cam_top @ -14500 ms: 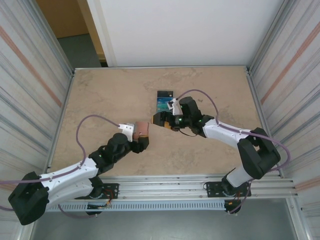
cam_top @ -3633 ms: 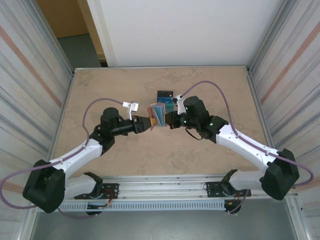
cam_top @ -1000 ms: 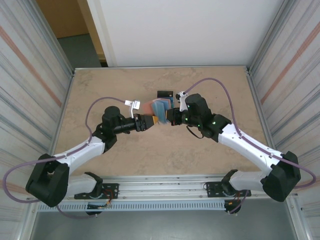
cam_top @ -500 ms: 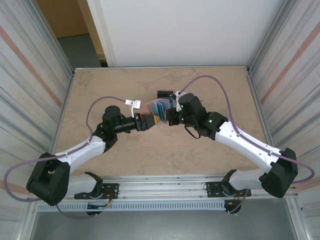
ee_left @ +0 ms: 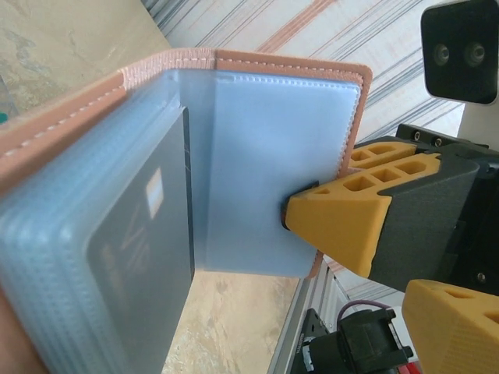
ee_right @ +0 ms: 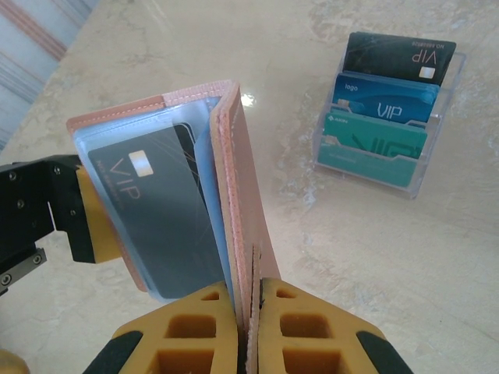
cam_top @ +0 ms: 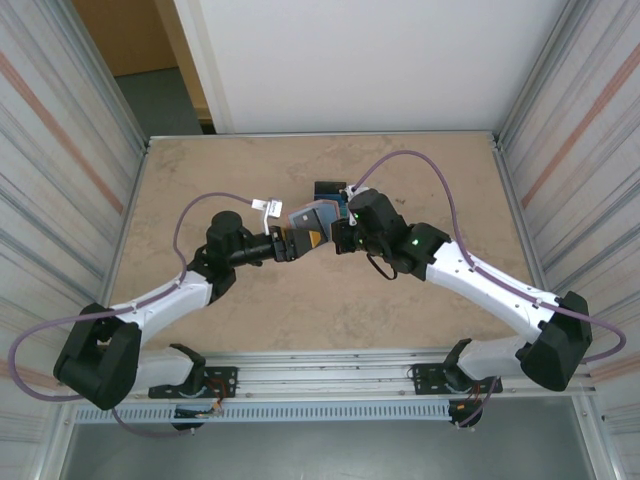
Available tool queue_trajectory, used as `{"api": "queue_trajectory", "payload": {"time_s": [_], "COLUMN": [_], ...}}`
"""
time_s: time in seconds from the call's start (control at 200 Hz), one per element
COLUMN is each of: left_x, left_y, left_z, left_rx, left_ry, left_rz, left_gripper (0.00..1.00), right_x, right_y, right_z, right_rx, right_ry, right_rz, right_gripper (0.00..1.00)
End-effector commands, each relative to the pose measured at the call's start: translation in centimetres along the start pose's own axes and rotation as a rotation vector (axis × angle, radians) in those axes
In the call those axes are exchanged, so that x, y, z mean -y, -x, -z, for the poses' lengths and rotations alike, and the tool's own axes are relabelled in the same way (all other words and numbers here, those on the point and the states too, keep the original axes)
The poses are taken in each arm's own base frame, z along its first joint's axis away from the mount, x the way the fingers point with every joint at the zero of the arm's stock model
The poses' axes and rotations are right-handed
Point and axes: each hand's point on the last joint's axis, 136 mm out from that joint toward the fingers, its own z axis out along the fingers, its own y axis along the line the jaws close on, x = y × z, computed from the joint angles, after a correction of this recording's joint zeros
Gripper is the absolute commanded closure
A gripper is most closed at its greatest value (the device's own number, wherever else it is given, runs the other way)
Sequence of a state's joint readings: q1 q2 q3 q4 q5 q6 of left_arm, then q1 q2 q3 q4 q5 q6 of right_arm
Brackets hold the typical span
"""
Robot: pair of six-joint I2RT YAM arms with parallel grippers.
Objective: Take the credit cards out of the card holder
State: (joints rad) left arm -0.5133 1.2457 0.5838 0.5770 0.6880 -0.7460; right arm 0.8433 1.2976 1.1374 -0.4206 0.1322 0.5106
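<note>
The left gripper (cam_top: pixel 287 243) comes in from the left with its jaws spread wide and nothing clamped. In its own wrist view one yellow finger (ee_left: pixel 456 315) stands at the lower right, apart from the leather, and the other is hidden behind the pocket stack. In the right wrist view a yellow pad (ee_right: pixel 88 222) of it sits just behind the holder's left edge; I cannot tell whether it touches

Directly ahead of the left fingertips, between the two grippers, the card holder (cam_top: pixel 306 218) stands open like a book, with reddish-brown leather outside and pale blue pockets inside. A dark card (ee_right: pixel 156 210) marked VIP sits in the pocket stack of the half nearer the left gripper. The facing pocket on the other half looks bare

The right gripper (ee_right: pixel 248 300) is clenched on the card holder, with the edge of the right-hand flap pinched between its two yellow fingers (ee_right: pixel 203 331). From the left wrist view one of them presses the blue inner face while the other backs the leather

Ahead of the right gripper's fingertips and off to their right, a clear stand (ee_right: pixel 458 82) rests on the table (cam_top: pixel 220 190), apart from the holder. It carries three credit cards in tiers: a black card (ee_right: pixel 401 56) farthest from the gripper, a blue card (ee_right: pixel 382 97) in the middle and a teal card (ee_right: pixel 374 146) nearest
</note>
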Motion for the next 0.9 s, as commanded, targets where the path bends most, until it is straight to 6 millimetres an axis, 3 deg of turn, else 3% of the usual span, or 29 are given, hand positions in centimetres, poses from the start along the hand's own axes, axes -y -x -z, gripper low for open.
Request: {"api": "queue_trajectory", "payload": {"time_s": [0.0,0.13,0.316,0.531,0.636,0.892], "left_x": [0.7,-0.4,-1.4,-1.8,-2.0,-2.9], "left_y": [0.8,0.6,0.2,-0.5,-1.0,-2.4], "left_z": [-0.3,-0.2,0.2,0.3,0.4,0.6], "left_rx": [0.019,0.020,0.023,0.003,-0.016,-0.068], "left_ry": [-0.004,0.057,0.114,0.140,0.152,0.191], "left_rz": [-0.028,-0.013,-0.009,-0.014,-0.009,0.024], "left_gripper": [0.02,0.15,0.45,0.73,0.85,0.94], "right_x": [-0.7,-0.7,-1.1,-0.6,0.2,3.5], "right_y": [1.6,1.7,1.3,0.6,0.2,-1.4], "right_z": [1.0,1.2,1.3,0.8,0.8,0.3], "right_rx": [0.051,0.057,0.037,-0.007,-0.025,-0.066], "right_ry": [0.013,0.022,0.070,0.102,0.097,-0.008], "right_rz": [0.004,-0.001,-0.019,-0.067,-0.095,-0.135], "right_gripper": [1.00,1.00,1.00,0.98,0.93,0.65]}}
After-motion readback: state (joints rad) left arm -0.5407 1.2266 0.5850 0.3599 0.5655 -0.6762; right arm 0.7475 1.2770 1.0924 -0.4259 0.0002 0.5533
